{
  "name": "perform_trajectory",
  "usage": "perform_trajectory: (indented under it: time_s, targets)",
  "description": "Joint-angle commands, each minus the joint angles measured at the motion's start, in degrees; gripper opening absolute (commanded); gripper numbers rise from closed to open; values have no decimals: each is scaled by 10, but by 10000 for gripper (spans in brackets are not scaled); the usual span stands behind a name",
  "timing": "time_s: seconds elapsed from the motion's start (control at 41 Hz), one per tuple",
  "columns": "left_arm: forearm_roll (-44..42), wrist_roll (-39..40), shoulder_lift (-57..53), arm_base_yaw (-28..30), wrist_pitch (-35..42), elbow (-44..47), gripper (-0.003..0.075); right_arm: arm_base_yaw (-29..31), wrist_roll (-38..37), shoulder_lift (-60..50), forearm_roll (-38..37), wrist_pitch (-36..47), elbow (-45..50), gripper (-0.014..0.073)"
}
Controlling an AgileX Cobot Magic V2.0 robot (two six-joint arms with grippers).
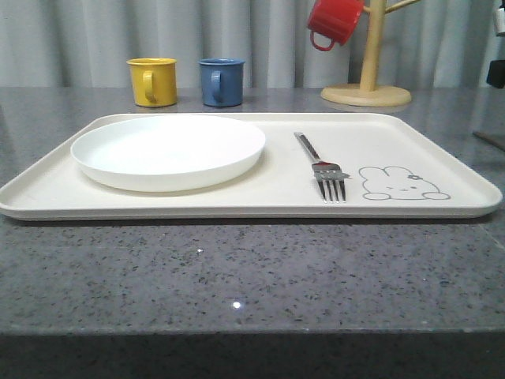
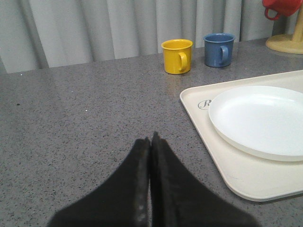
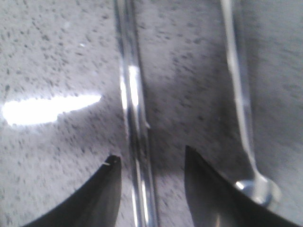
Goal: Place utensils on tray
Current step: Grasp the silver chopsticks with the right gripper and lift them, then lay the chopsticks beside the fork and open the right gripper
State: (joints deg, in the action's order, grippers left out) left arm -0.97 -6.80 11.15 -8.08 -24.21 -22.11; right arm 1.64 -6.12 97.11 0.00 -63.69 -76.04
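The cream tray (image 1: 442, 138) lies across the grey table, and its near corner (image 2: 246, 182) comes into the left wrist view. On it sit a round white plate (image 1: 168, 150) (image 2: 260, 118) and a silver fork (image 1: 322, 167) beside the bear drawing (image 1: 402, 184). My left gripper (image 2: 151, 139) is shut and empty, above bare table beside the tray's corner. My right gripper (image 3: 151, 153) is open, close over the table. The pair of silver chopsticks (image 3: 132, 94) runs between its fingers, untouched. The spoon (image 3: 239, 94) lies just outside one finger.
A yellow mug (image 1: 152, 80) (image 2: 177, 56) and a blue mug (image 1: 222, 81) (image 2: 218, 49) stand behind the tray. A red mug (image 1: 334, 21) hangs on a wooden mug tree (image 1: 366, 93) at the back right. A grey curtain closes off the back.
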Motion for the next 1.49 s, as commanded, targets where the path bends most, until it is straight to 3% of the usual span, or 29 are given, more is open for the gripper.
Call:
perform_trajectory:
  time_s: [0.0,0.122,0.342,0.439,0.708,0.903,1.221,1.465]
  targets:
    - [5,4,7,0,48,-16,-18,3,8,-11,4,16,-10,351]
    - [5,4,7,0,48,-16,-18,3,8,-3,4,17,-10,323]
    - [5,4,7,0,48,-16,-18,3,8,-2,5,-1,-13,75]
    - [5,4,7,0,48,-16,-18,3,8,-12,5,-1,-14,22]
    - [5,4,7,0,48,-16,-18,-2,-1,-86,23,-9,-14,24]
    - [5,4,7,0,48,-16,-18,-44,-9,-128,65,-13,-14,26]
    - [5,4,7,0,48,-16,-18,-174,-73,-101,79,46,-14,25]
    - [5,4,7,0,48,-16,-18,-200,-98,-53,94,85,-14,27]
